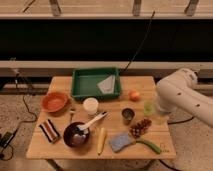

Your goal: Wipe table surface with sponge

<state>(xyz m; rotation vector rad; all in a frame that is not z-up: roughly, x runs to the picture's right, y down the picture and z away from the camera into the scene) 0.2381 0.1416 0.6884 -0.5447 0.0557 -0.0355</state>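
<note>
Holding the gripper (161, 117) well above the right edge of the table surface (55, 147), just beside the green cup (149, 108), jaws spread wide, gripping nothing. Leaving the sponge (119, 142) lying flat near the front edge, just beside a long green vegetable (148, 146).

Reaches in from the right with the arm (184, 94), bent at the elbow, forearm sloping up-left. Holds the gripper (159, 116) raised at its tip, seemingly spread wide, empty.

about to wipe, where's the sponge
Camera view: the sponge lies front right on the table, between a yellow item and green vegetable; the gripper hovers at the right edge.
</note>
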